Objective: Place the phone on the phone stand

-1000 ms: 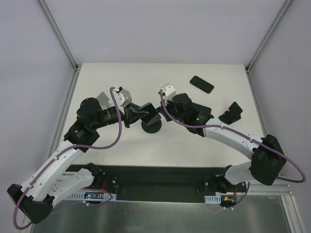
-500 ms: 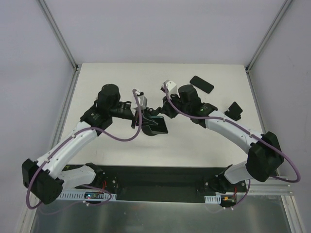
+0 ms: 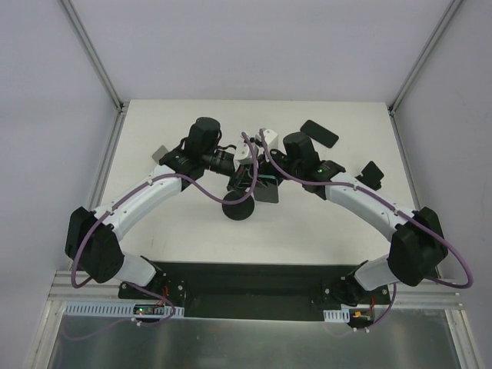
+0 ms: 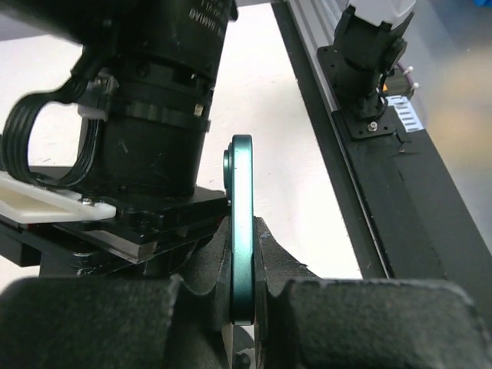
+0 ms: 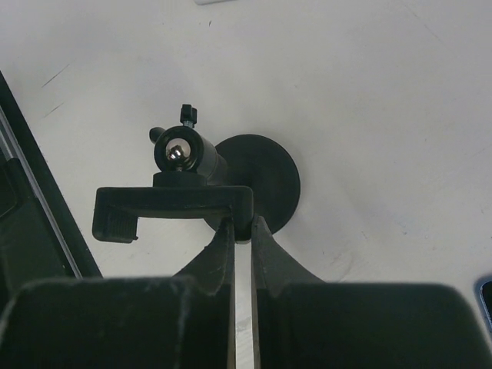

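The phone point(image 4: 242, 223), teal-edged, is held edge-on between my left gripper's point(image 4: 242, 228) closed fingers. In the top view the phone point(image 3: 267, 190) hangs above the table's middle, just right of the phone stand's round black base point(image 3: 239, 207). My left gripper point(image 3: 246, 175) and right gripper point(image 3: 265, 169) sit close together over the stand. In the right wrist view the phone stand point(image 5: 257, 178) shows its ball joint and black clamp bracket point(image 5: 169, 204). My right gripper point(image 5: 242, 225) is shut on the right end of that bracket.
A second dark phone point(image 3: 319, 133) lies at the back right of the table. A second small black stand point(image 3: 367, 177) sits near the right edge. The right arm's wrist point(image 4: 154, 115) fills the left wrist view, very close to the held phone.
My left arm has swung right, carrying the phone from over the stand to just right of its base. My right gripper has shifted slightly and stays at the stand's bracket.
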You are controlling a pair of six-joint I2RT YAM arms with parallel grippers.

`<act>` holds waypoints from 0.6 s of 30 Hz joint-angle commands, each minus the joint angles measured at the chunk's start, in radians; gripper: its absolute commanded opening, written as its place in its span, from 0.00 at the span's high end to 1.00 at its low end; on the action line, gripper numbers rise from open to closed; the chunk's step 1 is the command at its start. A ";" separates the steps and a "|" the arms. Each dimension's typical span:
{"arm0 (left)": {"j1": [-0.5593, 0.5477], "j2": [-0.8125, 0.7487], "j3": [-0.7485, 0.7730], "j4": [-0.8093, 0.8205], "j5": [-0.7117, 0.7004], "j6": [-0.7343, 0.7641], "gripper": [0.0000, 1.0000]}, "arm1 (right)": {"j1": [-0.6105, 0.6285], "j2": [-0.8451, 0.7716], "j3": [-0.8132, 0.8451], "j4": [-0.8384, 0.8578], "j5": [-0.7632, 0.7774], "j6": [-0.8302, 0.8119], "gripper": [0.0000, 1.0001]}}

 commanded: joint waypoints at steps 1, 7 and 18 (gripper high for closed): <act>0.015 0.031 0.067 -0.054 0.039 0.126 1.00 | -0.009 -0.026 0.056 0.025 -0.069 -0.004 0.99; 0.087 0.044 0.065 -0.083 0.062 0.152 1.00 | -0.012 -0.029 0.056 0.025 -0.075 -0.006 0.99; 0.104 0.047 0.030 -0.100 0.006 0.140 1.00 | -0.014 -0.030 0.068 -0.007 -0.066 -0.004 0.99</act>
